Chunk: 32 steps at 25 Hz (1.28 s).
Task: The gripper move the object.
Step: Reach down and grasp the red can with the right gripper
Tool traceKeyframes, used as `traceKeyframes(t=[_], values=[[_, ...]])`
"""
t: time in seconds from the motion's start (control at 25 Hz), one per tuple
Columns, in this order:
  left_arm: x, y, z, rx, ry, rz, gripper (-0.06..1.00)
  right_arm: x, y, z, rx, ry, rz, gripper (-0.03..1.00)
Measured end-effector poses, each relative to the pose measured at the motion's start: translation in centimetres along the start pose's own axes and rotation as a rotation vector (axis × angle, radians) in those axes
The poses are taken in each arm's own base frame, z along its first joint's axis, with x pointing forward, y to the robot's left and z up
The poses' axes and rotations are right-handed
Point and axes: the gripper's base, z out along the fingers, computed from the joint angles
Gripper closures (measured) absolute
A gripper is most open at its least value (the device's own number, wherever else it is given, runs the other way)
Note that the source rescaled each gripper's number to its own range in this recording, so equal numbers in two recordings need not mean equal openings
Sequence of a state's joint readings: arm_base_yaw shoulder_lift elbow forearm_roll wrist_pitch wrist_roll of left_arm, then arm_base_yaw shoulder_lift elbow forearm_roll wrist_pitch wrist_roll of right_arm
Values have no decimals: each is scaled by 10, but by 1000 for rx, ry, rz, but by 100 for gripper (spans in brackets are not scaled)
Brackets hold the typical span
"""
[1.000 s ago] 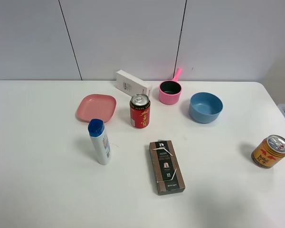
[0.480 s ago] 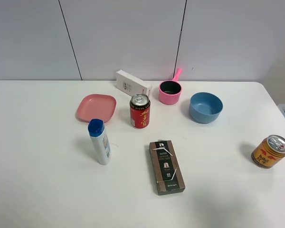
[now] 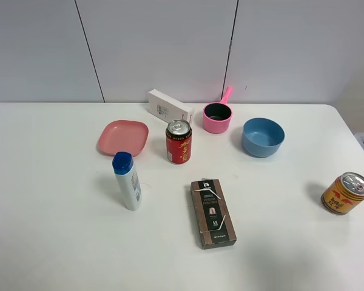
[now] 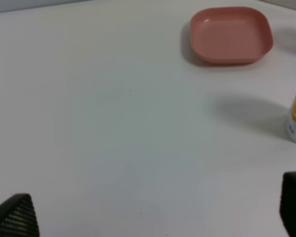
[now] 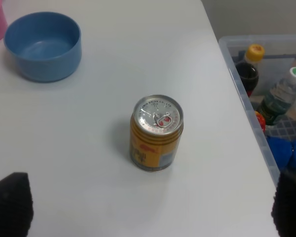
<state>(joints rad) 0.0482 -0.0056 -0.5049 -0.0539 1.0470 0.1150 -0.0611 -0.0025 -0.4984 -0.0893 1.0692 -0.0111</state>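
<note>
The tall red can with yellow characters and a silver top stands upright at the middle back of the white table, between the pink plate and the pink saucepan. Neither arm shows in the exterior high view. In the left wrist view my left gripper is open, its fingertips wide apart above bare table, far from the can. In the right wrist view my right gripper is open, its fingertips wide apart near the short orange-gold can. The red can is out of both wrist views.
A white bottle with a blue cap, a dark box, a white box and a blue bowl stand on the table. The orange-gold can is near the right edge. A clear bin of bottles sits beside the table.
</note>
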Motion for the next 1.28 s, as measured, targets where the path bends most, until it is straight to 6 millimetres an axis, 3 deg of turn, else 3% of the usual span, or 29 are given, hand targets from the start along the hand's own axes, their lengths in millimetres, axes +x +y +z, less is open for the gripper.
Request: traceKeyframes(t=[0.32, 0.48, 0.6, 0.84, 1.04, 1.28], values=[[0, 0, 0, 0, 0, 0, -6, 0, 0, 0, 0, 1, -9, 2], [0, 0, 0, 0, 0, 1, -6, -10, 2, 13, -22, 99, -47, 2], [0, 0, 0, 0, 0, 1, -6, -35, 5, 23, -76, 178, -67, 2], [0, 0, 0, 0, 0, 1, -6, -115, 15, 51, -207, 248, -38, 2], [0, 0, 0, 0, 0, 1, -6, -174, 24, 98, -281, 313, -91, 2], [0, 0, 0, 0, 0, 1, -6, -225, 76, 160, -435, 362, -226, 2]])
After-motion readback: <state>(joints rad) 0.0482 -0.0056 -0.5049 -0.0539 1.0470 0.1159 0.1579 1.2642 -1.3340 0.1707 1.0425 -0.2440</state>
